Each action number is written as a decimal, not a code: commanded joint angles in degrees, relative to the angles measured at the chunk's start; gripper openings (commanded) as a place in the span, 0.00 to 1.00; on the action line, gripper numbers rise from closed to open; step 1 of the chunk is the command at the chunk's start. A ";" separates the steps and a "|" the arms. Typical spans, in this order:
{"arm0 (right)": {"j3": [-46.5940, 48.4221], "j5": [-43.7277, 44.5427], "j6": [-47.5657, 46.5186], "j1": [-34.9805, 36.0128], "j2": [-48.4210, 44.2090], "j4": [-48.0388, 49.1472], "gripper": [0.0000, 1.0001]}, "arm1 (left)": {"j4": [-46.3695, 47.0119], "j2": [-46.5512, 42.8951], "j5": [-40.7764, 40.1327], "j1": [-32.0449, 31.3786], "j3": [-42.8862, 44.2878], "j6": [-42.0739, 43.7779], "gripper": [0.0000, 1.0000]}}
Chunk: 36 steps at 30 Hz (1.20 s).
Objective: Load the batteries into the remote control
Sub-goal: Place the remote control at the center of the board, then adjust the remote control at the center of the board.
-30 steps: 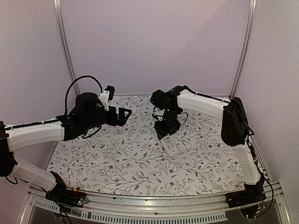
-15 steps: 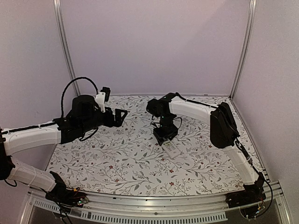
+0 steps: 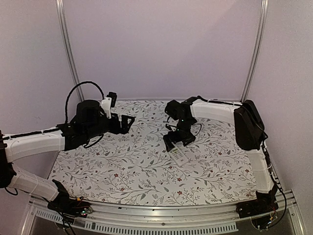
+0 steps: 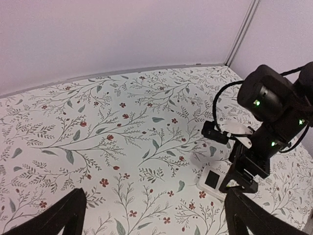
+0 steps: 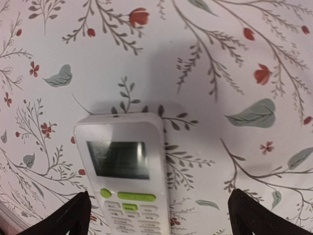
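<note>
The remote control lies on the floral cloth right of centre, face up. Its dark screen and green buttons show in the right wrist view. My right gripper hangs open just over its far end; its black fingertips stand on either side of the remote without touching it. My left gripper is open and empty, raised over the back left of the table and pointing right. From the left wrist view the remote is seen under the right arm. The batteries are out of view.
A floral cloth covers the table. Pale walls close in the back and sides, with metal posts at the back corners. The right arm's forearm reaches in from the back right.
My right gripper's jaws have opened wider around the remote's far end, and the right arm has swung a little to the right. The remote has stayed put. The left arm has hardly moved.
</note>
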 commanded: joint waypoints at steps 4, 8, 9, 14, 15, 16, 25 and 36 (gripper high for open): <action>-15.82 14.61 -4.75 -3.72 -16.33 10.88 0.99 | -0.91 2.57 3.70 0.57 2.36 -1.87 1.00; -19.20 21.14 -6.53 -3.87 -16.97 10.84 0.99 | -1.77 3.52 3.98 0.53 4.13 -2.09 1.00; -19.78 22.24 -6.73 -3.83 -16.93 10.99 0.99 | -2.18 3.67 4.05 0.53 4.62 -2.23 0.99; -22.25 25.36 -8.86 -2.93 -16.39 11.53 0.99 | -4.00 4.94 5.54 0.53 7.71 -3.65 1.00; -22.58 26.03 -9.52 -2.69 -16.25 11.51 0.99 | -4.43 5.05 5.60 0.53 8.17 -3.66 1.00; -22.86 26.12 -9.92 -2.62 -15.95 11.52 0.99 | -4.71 5.08 5.50 0.53 8.47 -3.79 1.00; -26.61 21.68 -12.82 -0.23 -14.21 14.28 0.99 | -5.55 5.00 3.91 0.53 8.83 -4.11 1.00; -28.14 2.60 -10.62 1.88 -14.34 17.83 0.99 | -4.37 5.47 3.82 0.53 9.23 -5.02 1.00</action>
